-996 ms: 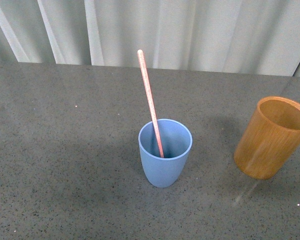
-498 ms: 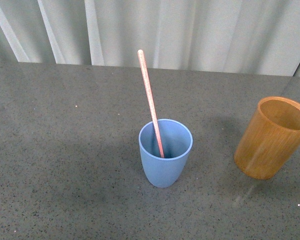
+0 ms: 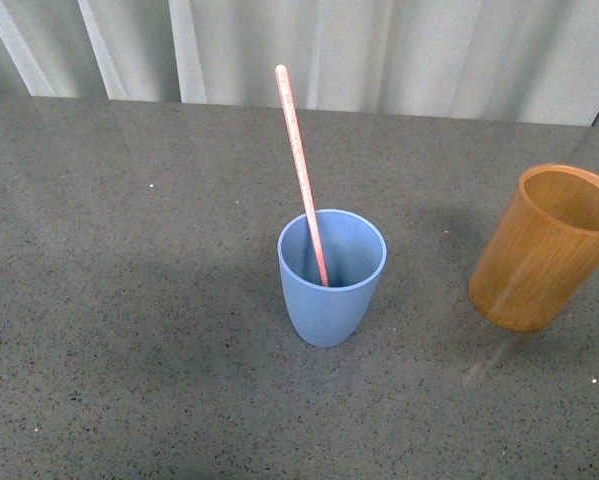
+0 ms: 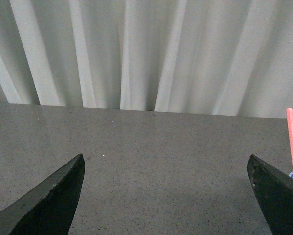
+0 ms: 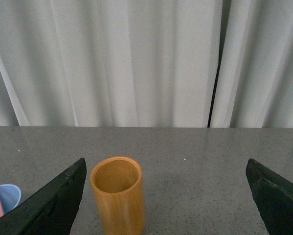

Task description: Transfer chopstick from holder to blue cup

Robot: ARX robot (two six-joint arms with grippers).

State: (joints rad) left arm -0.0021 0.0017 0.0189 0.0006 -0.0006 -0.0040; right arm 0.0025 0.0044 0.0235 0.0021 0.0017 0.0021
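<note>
On the grey table (image 3: 129, 330) the wooden holder (image 3: 542, 250) stands empty, well apart from the blue cup (image 3: 329, 285), where the pink chopstick (image 3: 301, 170) already leans. Left hand (image 4: 166, 196) and right hand (image 5: 166, 196) spread wide, holding nothing. The transfer looks complete.

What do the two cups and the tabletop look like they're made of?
Blue cup: probably plastic, smooth and matte, evenly coloured.
Holder: wood or bamboo by the look, orange-brown with lengthwise grain and a slight sheen.
Table: dark grey speckled surface, stone-like or laminate; can't tell which.
</note>
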